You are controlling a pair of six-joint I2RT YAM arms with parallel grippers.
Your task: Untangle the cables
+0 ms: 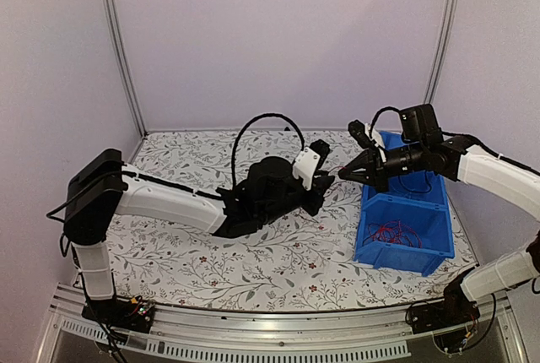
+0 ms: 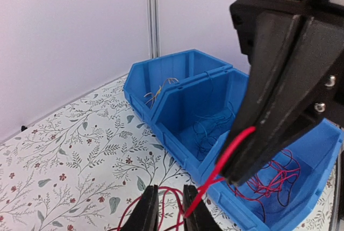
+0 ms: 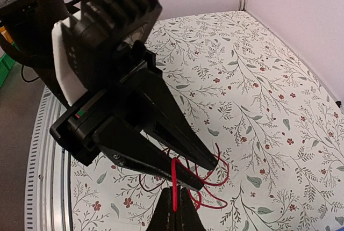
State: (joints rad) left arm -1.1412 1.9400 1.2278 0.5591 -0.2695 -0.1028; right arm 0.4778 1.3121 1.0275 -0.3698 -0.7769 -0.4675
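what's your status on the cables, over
right gripper shut on red wire. left gripper narrow around it, grip unclear. more cables in blue bin. nothing blocking.

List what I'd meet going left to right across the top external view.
Left arm's black elbow → left claw → right claw, pinching a red cable → blue bin, with more cables lying inside it.
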